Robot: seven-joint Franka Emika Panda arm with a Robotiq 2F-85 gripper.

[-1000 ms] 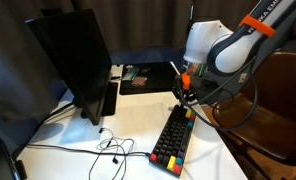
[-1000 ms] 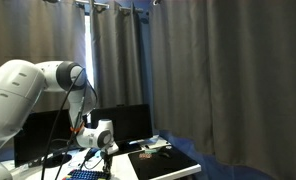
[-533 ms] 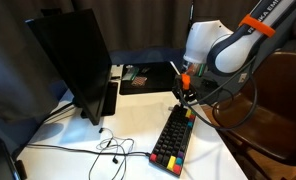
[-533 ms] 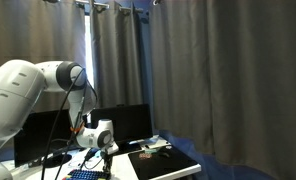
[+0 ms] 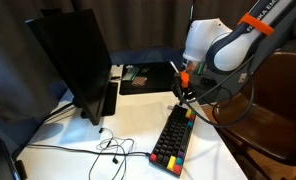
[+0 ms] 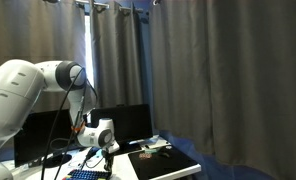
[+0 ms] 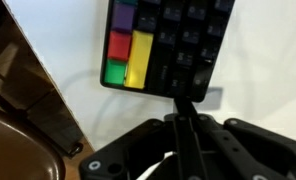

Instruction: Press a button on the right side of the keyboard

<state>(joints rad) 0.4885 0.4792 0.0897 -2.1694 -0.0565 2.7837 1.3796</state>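
The keyboard [image 5: 174, 136] lies on the white table, mostly black keys with rainbow-coloured keys along one long edge. In the wrist view its end fills the top [image 7: 168, 45], with red, green and yellow keys at the corner. My gripper [image 5: 185, 100] hangs over the keyboard's far end; it also shows in the other exterior view [image 6: 105, 150]. In the wrist view the gripper [image 7: 185, 100] is shut, fingers pressed together, their tip at the keyboard's black edge keys. I cannot tell whether the tip touches a key.
A black monitor [image 5: 73, 65] stands on the left of the table, with a loose cable [image 5: 108, 150] in front of it. A flat black mat [image 5: 148, 78] with small items lies at the back. A brown chair [image 5: 273, 110] stands close beside the table.
The arm has shifted very slightly; the gripper stays shut over the keyboard's far end.
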